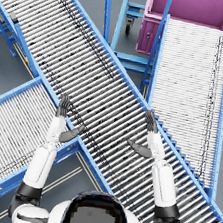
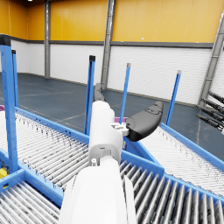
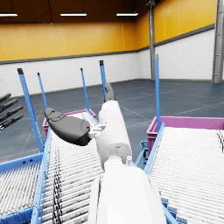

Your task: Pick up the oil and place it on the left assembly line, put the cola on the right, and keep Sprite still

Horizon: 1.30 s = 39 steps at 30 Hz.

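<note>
**Both hands hovering open, no bottles showing**

Left hand (image 1: 64, 120) and right hand (image 1: 149, 137) are hovering just above the near stretch of the middle roller line (image 1: 111, 93). Fingers are spread and thumbs are turning inward toward each other, and neither hand is holding anything. Both wrist views are showing the same parted fingers.

Oil, cola and Sprite are not appearing in any of the 3 views, so where they are standing cannot be told.

The left assembly line (image 1: 10, 128) is branching off the middle line's left edge. The right assembly line (image 1: 188, 84) is running along its right edge toward a pink bin (image 1: 199, 8) at the far end.

Judging from the task alone:
- **Oil:** likely the heaviest and slickest of the 3, asking for a full wrap around its body below the neck.
- **Cola:** probably lighter, stiff and round. It is prone to rolling on the rollers if tipped, so a mid-body hold is looking safest.
- **Sprite:** wanting no contact at all.
</note>
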### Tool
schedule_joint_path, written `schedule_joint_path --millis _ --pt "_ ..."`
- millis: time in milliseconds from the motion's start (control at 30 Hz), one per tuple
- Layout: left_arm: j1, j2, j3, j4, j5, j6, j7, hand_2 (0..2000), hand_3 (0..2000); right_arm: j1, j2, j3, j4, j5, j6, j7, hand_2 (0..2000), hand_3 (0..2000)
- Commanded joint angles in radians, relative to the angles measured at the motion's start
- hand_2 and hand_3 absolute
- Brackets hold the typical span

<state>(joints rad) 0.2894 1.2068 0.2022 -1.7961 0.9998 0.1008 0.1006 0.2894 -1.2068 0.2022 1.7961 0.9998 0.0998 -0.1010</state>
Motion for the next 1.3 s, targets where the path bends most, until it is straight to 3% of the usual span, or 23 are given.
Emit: schedule_joint_path --millis 33,633,700,800,1133,1300 --pt "0.000 0.000 0.000 0.000 0.000 0.000 0.000 0 0 0.000 0.000 0.000 0.000 0.000 0.000 0.000 0 0" --pt "0.015 0.008 0.019 0.018 0.000 0.000 0.000 0 0 0.014 -0.008 0.019 -0.022 0.000 0.000 0.000 0 0" --pt "0.035 0.024 -0.022 0.010 0.000 -0.049 -0.049 0 0 0.024 -0.020 -0.001 -0.002 0.000 -0.048 0.049 0 0" --pt "0.062 0.044 -0.067 -0.004 0.000 -0.082 -0.082 0 0 0.042 -0.038 -0.026 0.020 0.000 -0.081 0.082 0 0" --pt "0.132 0.081 -0.188 -0.057 0.000 -0.100 -0.100 0 0 0.095 -0.082 -0.137 0.079 0.000 -0.099 0.100 0 0" --pt "0.175 0.091 -0.233 -0.075 0.221 -0.101 -0.100 0 0 0.112 -0.094 -0.185 0.103 0.222 -0.100 0.101 0 0"
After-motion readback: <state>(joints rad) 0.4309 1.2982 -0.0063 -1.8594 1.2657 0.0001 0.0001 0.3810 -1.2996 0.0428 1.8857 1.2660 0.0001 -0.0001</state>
